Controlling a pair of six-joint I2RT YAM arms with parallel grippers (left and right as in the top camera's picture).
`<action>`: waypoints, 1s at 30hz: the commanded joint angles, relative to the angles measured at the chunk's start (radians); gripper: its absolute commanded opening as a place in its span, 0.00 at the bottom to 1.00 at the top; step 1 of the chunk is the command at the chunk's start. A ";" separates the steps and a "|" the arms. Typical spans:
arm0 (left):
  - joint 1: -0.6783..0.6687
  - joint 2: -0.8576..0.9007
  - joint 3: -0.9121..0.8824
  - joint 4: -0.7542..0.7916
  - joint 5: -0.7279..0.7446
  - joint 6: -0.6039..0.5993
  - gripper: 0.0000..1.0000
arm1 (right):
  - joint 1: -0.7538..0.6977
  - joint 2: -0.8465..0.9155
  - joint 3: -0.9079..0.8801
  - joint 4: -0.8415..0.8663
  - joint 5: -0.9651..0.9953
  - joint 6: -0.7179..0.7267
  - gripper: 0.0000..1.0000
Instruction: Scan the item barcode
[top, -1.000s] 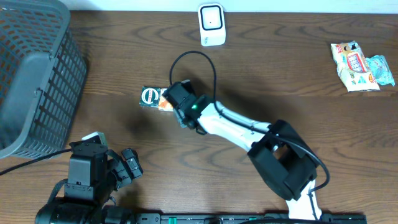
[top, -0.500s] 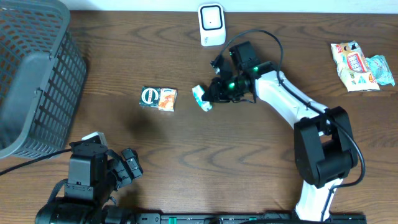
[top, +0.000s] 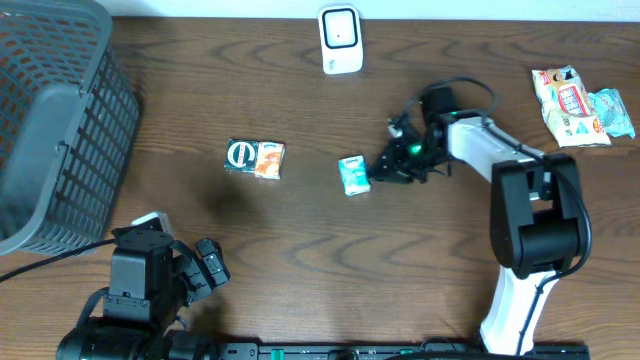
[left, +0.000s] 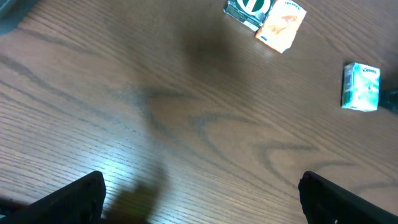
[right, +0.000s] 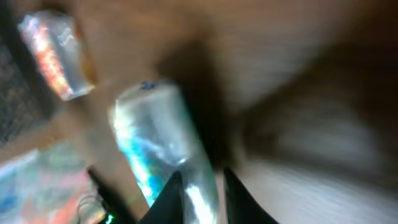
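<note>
Fingers of my right gripper (top: 384, 168) sit at the edge of the teal packet (top: 353, 175); they are opening and do not clamp it. It lies on the table (top: 450, 60), well apart from the scanner (top: 340, 38), probably unscanned. Left gripper (left: 202, 186) fingers stand wide apart, idle.
</note>
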 joint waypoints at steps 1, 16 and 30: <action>0.002 -0.004 -0.001 -0.003 -0.009 0.002 0.98 | -0.043 -0.008 0.017 -0.064 0.108 -0.069 0.22; 0.002 -0.004 -0.001 -0.003 -0.009 0.002 0.98 | 0.017 -0.039 0.109 -0.146 -0.056 -0.285 0.62; 0.002 -0.004 -0.001 -0.003 -0.009 0.002 0.98 | 0.161 -0.033 0.076 -0.029 0.294 -0.094 0.43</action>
